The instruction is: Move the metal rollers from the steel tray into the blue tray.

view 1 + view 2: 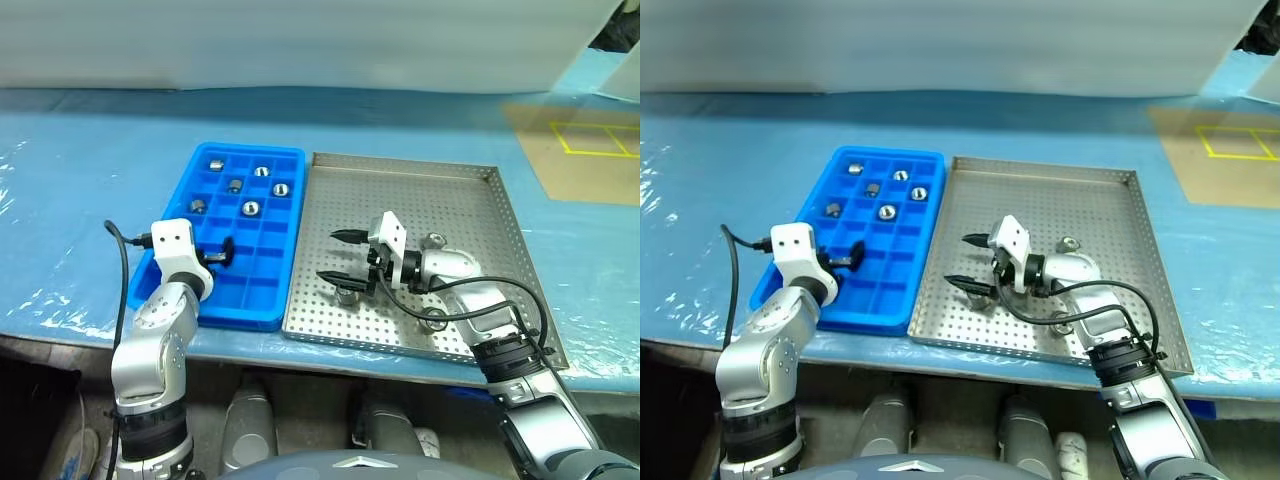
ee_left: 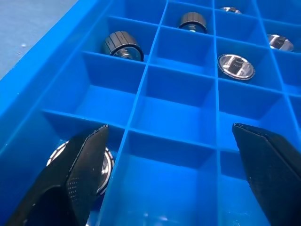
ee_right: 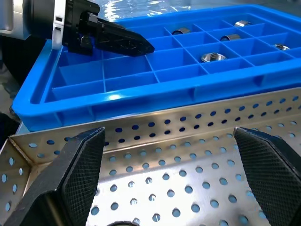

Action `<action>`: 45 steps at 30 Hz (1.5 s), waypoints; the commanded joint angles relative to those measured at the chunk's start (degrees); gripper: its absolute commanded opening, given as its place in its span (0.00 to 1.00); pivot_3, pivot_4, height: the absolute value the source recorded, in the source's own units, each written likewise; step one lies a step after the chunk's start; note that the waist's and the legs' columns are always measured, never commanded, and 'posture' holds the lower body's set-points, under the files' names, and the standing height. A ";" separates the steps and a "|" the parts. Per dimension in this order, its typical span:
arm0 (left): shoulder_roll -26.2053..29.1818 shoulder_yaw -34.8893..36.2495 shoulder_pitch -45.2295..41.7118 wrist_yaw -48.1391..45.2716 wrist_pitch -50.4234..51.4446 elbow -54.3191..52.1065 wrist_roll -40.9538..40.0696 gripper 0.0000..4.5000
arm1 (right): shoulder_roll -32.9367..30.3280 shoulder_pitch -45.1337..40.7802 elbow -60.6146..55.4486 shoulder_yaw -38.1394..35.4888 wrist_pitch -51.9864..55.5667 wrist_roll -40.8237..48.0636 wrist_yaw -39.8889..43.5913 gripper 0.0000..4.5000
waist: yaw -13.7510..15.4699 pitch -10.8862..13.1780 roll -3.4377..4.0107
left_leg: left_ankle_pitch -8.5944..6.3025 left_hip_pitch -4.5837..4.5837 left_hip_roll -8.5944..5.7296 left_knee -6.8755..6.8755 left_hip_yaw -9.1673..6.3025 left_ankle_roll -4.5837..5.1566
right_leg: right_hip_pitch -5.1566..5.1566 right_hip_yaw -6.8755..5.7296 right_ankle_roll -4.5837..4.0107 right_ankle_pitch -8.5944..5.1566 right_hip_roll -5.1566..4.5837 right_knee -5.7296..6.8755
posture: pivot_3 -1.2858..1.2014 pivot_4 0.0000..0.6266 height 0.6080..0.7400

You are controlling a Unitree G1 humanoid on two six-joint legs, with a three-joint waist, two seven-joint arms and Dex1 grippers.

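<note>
The blue tray point(image 1: 250, 150) lies left of the steel tray point(image 1: 440, 190), the two side by side. Several metal rollers point(image 1: 250, 209) sit in the blue tray's far compartments. My left gripper point(image 1: 224, 252) is open over its near left compartments; in the left wrist view one roller point(image 2: 107, 165) lies in a compartment just behind one finger point(image 2: 77, 174). My right gripper point(image 1: 330, 255) is open and empty, pointing left over the steel tray's left part, with a roller point(image 1: 347, 294) just below it. Two more rollers point(image 1: 435, 240) point(image 1: 433, 321) lie on the perforated floor near the right wrist.
Both trays rest on a table covered in blue film point(image 1: 80, 200). A brown board with yellow tape lines point(image 1: 585, 150) lies at the far right. The near table edge runs just below the trays. A black cable point(image 1: 122, 270) hangs from the left wrist.
</note>
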 commanded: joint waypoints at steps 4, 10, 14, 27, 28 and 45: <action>6.14 -8.11 -14.30 -18.23 -14.97 8.18 -4.98 0.99 | -0.98 2.29 -7.23 -3.81 2.79 3.70 -1.46 1.00 | 0.50 0.23 0.00 | 0.37 -0.09 -0.10 0.02 0.06 0.12 | 0.31 0.20 0.42 -0.07 -0.15 -0.08 | 0.47 0.24 1.00; 8.53 -12.09 -19.73 -26.58 -22.37 17.71 -5.96 0.99 | -3.11 5.34 -12.59 -7.19 5.57 5.80 -3.82 1.00 | -3.54 0.22 0.00 | 0.30 0.24 -0.53 -0.05 0.15 0.37 | 0.49 0.47 0.49 0.10 -0.37 -0.24 | 0.44 0.24 1.00; 8.17 -14.59 -20.63 -30.47 -25.71 20.25 -6.47 0.99 | -4.37 6.89 -15.39 -8.29 7.13 6.54 -5.04 1.00 | -4.70 0.21 0.01 | 0.59 -0.28 -0.15 -0.18 0.13 0.23 | -0.16 0.48 0.51 0.12 0.07 -0.01 | 0.42 0.24 1.00; 18.35 -20.77 -19.45 -52.63 -22.23 16.90 -14.00 0.99 | -12.83 13.07 -23.71 -13.56 16.18 14.57 -2.70 1.00 | -5.44 0.21 0.03 | 0.47 0.09 -0.11 -0.29 0.20 0.07 | 0.06 0.47 0.18 0.00 0.06 0.00 | 0.42 0.24 1.00; 19.69 -21.71 -19.33 -54.16 -21.55 16.57 -13.98 0.99 | -13.64 13.16 -23.86 -13.63 16.65 14.87 -2.34 1.00 | -5.44 0.21 0.03 | 0.47 0.20 -0.12 -0.30 0.21 0.07 | 0.18 0.49 0.18 0.00 0.05 -0.01 | 0.42 0.24 1.00; 22.15 -37.63 -24.12 -57.42 -15.96 23.76 -3.22 0.99 | -15.04 12.72 -24.84 -14.01 18.78 16.61 -3.56 1.00 | -5.47 0.19 0.08 | 0.46 0.56 -0.13 -0.32 0.23 0.07 | 0.55 0.54 0.18 -0.01 0.04 -0.05 | 0.41 0.24 1.00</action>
